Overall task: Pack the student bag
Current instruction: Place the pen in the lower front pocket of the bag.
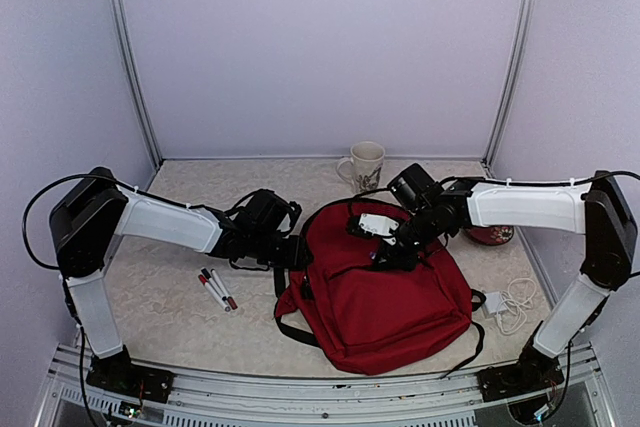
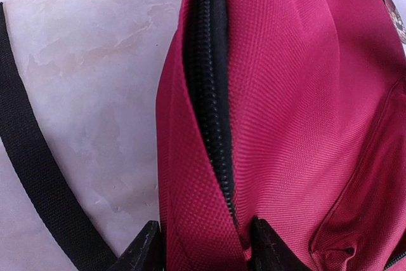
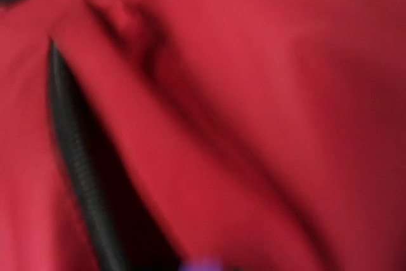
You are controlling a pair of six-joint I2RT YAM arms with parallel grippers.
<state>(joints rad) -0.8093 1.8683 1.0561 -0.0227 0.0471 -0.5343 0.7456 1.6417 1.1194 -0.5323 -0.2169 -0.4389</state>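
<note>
Student bag (image 1: 385, 302) lies flat on the tabletop (image 1: 180, 317), between the two arms. The left fingers (image 2: 143, 255) straddle a fold of its red side fabric, which fills the gap between them. The black zipper (image 2: 212, 125) runs straight ahead of them. The right fingers (image 1: 388, 252) stand narrow at the bag's front pocket opening; whether they pinch cloth cannot be told. Recommended procedure: seat the left pinch firmly on the fold, clear of the zipper teeth, then draw both edges apart so the opening gapes for loading.
</note>
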